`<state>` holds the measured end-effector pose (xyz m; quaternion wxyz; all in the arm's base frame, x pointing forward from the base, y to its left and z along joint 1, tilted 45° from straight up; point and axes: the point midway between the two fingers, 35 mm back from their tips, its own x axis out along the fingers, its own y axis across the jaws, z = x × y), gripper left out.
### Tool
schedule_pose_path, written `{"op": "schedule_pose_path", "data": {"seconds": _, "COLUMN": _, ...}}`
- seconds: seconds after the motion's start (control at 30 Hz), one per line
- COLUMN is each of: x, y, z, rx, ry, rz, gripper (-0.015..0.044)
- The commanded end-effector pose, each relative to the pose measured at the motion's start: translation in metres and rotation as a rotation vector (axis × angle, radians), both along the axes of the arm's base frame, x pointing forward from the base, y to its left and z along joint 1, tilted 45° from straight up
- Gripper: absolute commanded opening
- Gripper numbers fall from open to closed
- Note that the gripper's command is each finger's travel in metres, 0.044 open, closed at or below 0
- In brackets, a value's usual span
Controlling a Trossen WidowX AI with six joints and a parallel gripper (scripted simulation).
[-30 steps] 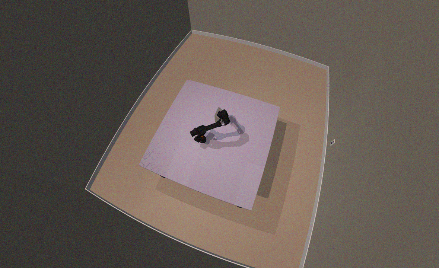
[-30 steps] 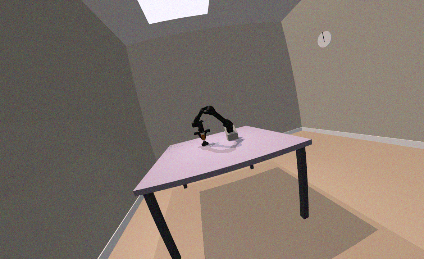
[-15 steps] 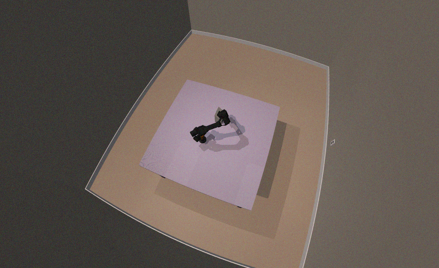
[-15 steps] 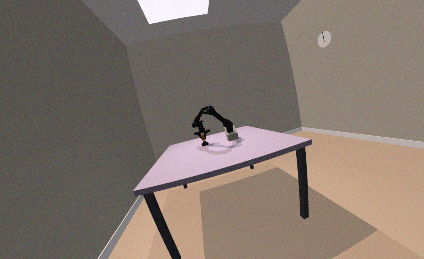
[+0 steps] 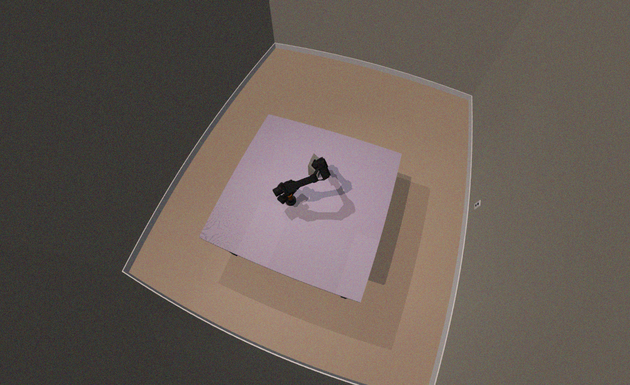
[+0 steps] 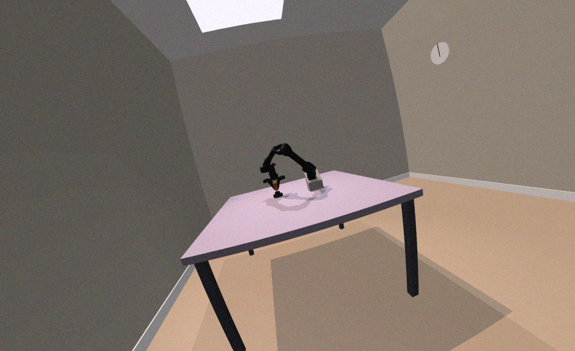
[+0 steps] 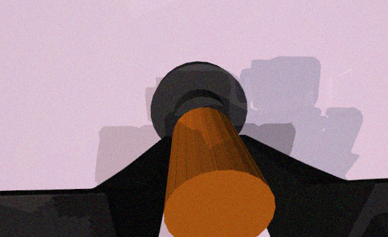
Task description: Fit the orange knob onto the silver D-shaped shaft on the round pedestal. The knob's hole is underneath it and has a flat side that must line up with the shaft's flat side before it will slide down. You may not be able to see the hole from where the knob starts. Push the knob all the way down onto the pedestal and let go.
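Note:
The orange knob (image 7: 218, 197) (image 6: 275, 186) (image 5: 290, 197) is a long cylinder held upright between the fingers. My gripper (image 7: 205, 142) (image 6: 275, 187) is shut on it. The dark round pedestal (image 7: 194, 77) (image 6: 278, 195) (image 5: 291, 202) stands on the table below the knob. In the wrist view the knob's lower end overlaps the pedestal's raised middle. In the exterior view the knob sits just above the pedestal, with little or no gap. The silver shaft, its flat side and the knob's hole are hidden from view.
The pale pink table (image 5: 307, 248) (image 6: 254, 226) (image 7: 65, 66) bears the pedestal and the arm's grey base block (image 6: 315, 185). Shadows of the arm fall on the table beside the pedestal.

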<state>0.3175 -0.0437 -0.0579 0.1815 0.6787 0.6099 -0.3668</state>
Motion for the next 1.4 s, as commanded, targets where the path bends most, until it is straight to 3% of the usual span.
{"op": "schedule_pose_path", "data": {"seconds": 0.0, "x": -0.0004, "y": 0.0005, "z": -0.0007, "rx": -0.002, "ry": 0.002, "rz": -0.002, "gripper": 0.0000}}
{"op": "schedule_pose_path", "data": {"seconds": 0.33, "x": 0.0001, "y": -0.0026, "z": 0.0040, "rx": -0.002, "ry": 0.008, "rz": -0.008, "gripper": 0.0000}}
{"op": "schedule_pose_path", "data": {"seconds": 0.6, "x": 0.0015, "y": -0.0016, "z": 0.0014, "rx": -0.004, "ry": 0.147, "rz": -0.153, "gripper": 0.0000}}
{"op": "schedule_pose_path", "data": {"seconds": 1.37, "x": 0.0002, "y": -0.0016, "z": 0.0023, "rx": -0.004, "ry": 0.148, "rz": -0.153, "gripper": 0.0000}}
